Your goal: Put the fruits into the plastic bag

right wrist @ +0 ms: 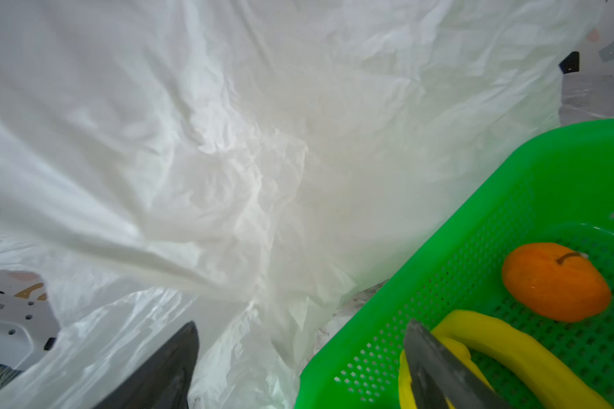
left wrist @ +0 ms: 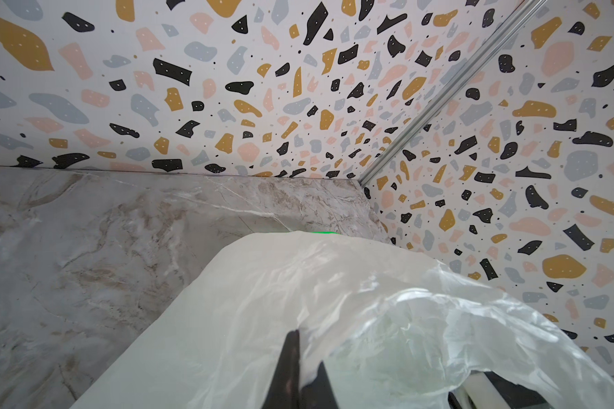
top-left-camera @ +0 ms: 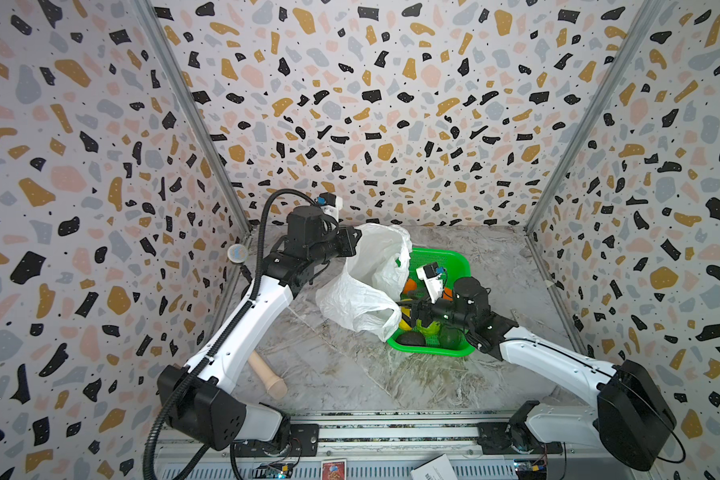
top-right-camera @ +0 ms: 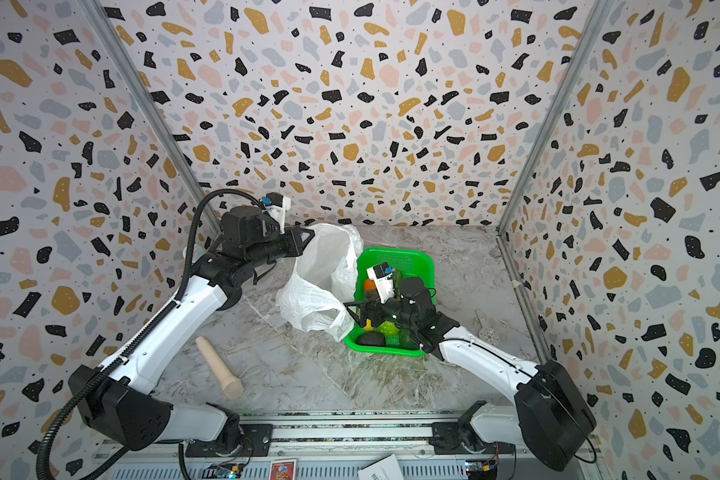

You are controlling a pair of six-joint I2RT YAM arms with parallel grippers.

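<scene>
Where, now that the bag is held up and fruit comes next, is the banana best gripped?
Grip the banana across the middle of its curve, from above: it lies flat in the green basket, whose wall likely blocks a sideways approach.

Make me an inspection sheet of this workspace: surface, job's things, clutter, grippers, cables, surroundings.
Surface: marble-look tabletop.
Job's things: plastic bag lifted open beside the green basket; orange, banana and dark avocado lie in the basket; no fruit seen in the bag.
Clutter: beige peg near the left arm; perforated metal piece near the right wall.
Grippers: left gripper shut on the plastic bag's edge; right gripper open, empty, at the basket's rim.
Cables: black corrugated conduit along the left arm; thin black cable by the right arm's base.
Surroundings: terrazzo-patterned walls on three sides; metal rail in front.
</scene>
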